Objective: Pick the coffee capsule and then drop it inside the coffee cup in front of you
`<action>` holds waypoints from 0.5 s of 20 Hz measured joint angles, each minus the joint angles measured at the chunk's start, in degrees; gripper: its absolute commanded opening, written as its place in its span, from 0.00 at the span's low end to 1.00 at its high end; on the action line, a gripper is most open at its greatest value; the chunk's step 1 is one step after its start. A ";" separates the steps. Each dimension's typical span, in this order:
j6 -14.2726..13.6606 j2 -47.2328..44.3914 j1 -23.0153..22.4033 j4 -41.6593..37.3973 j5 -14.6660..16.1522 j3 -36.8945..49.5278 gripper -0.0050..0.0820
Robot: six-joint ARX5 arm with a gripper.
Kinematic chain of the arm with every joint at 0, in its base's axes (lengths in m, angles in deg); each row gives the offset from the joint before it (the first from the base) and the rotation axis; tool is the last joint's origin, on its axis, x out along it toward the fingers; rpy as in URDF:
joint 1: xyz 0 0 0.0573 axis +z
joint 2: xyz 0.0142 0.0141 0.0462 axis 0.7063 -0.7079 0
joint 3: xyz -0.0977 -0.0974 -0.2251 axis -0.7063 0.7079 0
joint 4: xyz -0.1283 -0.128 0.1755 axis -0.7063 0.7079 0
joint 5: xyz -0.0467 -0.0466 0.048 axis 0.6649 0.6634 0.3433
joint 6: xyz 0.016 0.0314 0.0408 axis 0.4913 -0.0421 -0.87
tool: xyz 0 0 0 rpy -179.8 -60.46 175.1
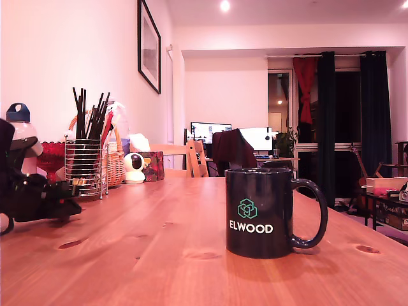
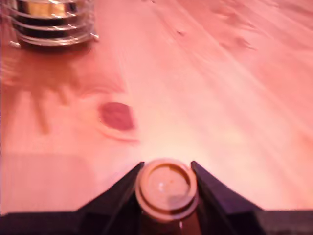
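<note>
The coffee capsule is clamped between the 2 fingers, rim outward. The coffee cup stands well apart, toward the desk's right edge in the exterior view.

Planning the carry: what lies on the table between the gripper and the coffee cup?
Nothing: in the exterior view, only bare table separates the gripper, shut on the coffee capsule, from the coffee cup.

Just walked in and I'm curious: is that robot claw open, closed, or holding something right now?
Gripper: closed, holding the coffee capsule.
</note>
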 measured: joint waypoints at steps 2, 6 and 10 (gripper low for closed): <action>0.07 1.75 -0.52 2.45 0.46 0.00 0.26; 0.02 5.40 -2.05 4.24 0.90 0.31 0.26; 0.00 8.63 -4.00 4.61 0.92 4.35 0.26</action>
